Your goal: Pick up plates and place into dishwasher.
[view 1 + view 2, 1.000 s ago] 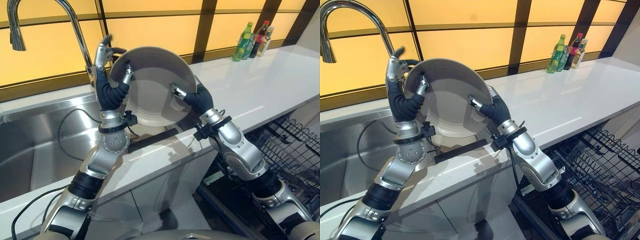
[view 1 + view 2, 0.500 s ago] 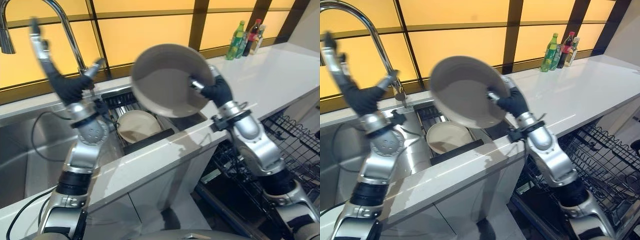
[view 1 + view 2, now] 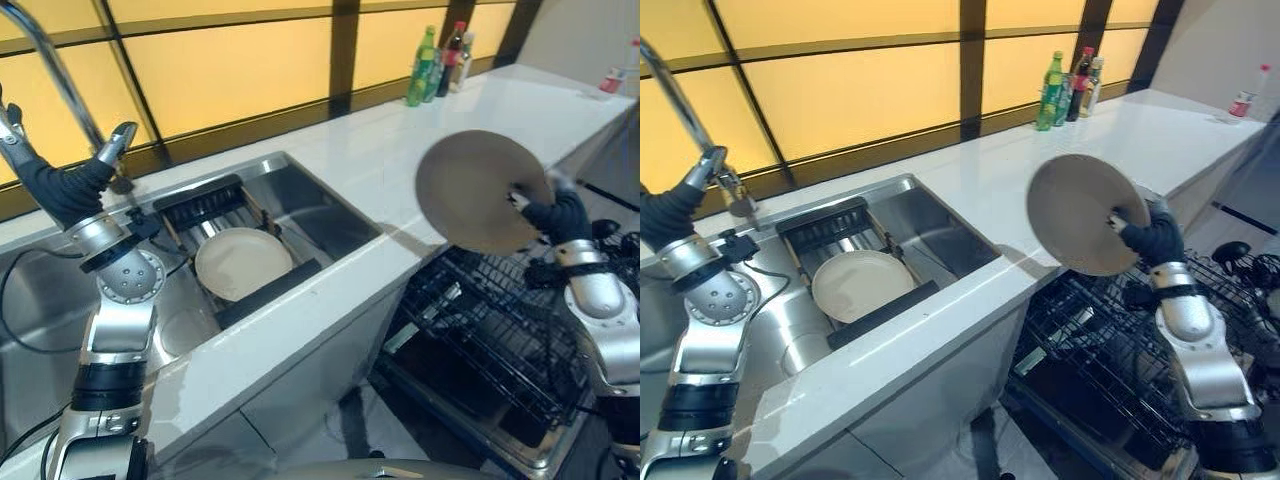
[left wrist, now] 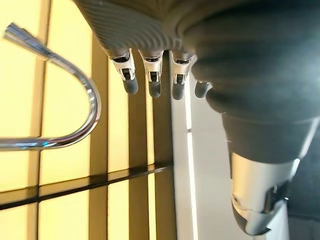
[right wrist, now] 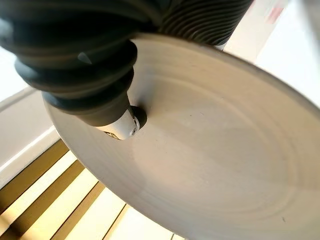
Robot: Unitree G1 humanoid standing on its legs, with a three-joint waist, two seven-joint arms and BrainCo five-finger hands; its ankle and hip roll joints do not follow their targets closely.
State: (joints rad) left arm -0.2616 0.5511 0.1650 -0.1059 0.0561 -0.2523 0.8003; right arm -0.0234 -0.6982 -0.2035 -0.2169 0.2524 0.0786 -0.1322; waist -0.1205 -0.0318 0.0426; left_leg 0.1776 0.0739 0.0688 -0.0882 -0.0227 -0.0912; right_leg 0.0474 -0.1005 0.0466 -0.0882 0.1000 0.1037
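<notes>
White desk [image 3: 1200, 135] runs along amber windows, and above the open dishwasher rack [image 3: 1110, 340] on the right the right hand [image 3: 1152, 238] pinches one grey plate [image 3: 1080, 213], not yet racked, while another plate [image 3: 862, 285] waits in the sink [image 3: 940, 215], left hand [image 3: 60, 185] spread and empty.

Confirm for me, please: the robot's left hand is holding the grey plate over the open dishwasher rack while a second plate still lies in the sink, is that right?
Not quite: the right hand holds the grey plate over the dishwasher rack, as the right eye view shows. The left hand is raised, open, near the faucet. The second plate does lie in the sink.
</notes>
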